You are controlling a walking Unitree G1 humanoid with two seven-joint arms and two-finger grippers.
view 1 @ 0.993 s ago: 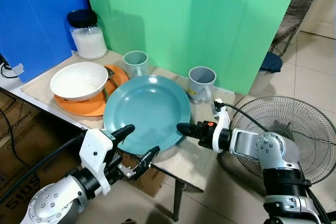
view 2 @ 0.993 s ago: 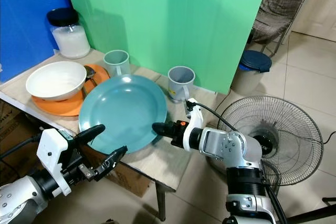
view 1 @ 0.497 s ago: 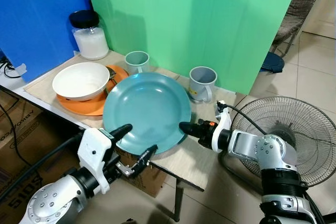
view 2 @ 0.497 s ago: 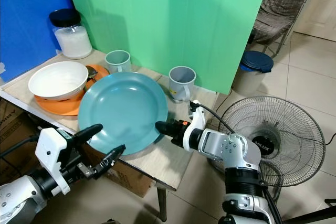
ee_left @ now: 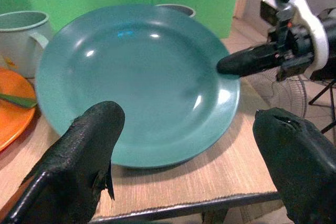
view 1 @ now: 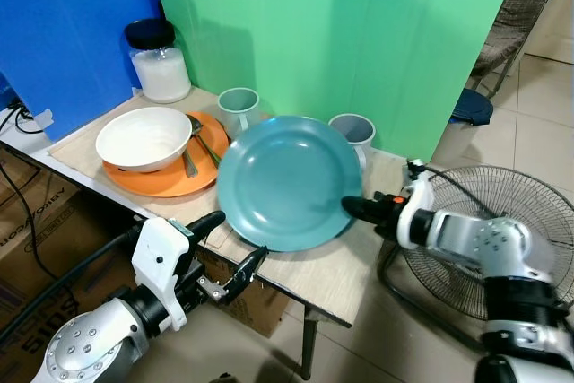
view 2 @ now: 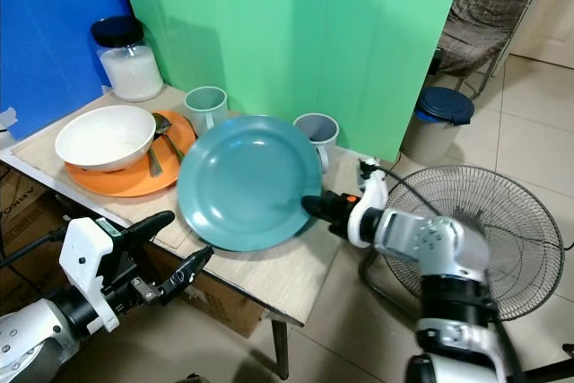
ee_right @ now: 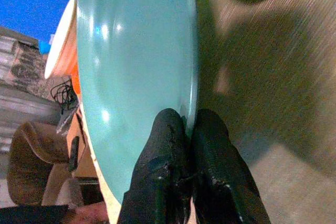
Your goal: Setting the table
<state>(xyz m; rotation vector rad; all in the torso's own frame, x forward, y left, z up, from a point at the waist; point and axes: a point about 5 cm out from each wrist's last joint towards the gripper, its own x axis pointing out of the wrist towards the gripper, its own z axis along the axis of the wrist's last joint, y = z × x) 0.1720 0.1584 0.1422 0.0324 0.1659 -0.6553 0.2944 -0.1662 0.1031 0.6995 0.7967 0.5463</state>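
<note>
Already held up a second ago, the teal plate (view 1: 287, 181) has shifted toward the surface's right end.

Right gripper (view 1: 352, 208) has its fingers clenched on the plate's right rim, above the front edge; left gripper (view 1: 229, 253) hangs in front of that edge, fingers spread, grasping nothing.

Silver metal arms, rounded joint housings dotted with small dark screw holes. Left gripper (view 1: 231, 246): white block housing with small green mark, two long black fingers (ee_left: 86, 153), matte, rough-textured. Thick black cable along left forearm. Right gripper (view 2: 309, 205): white collar, small orange-red mark, black fingers (ee_right: 165, 153), thin black cable looping behind wrist.
</note>
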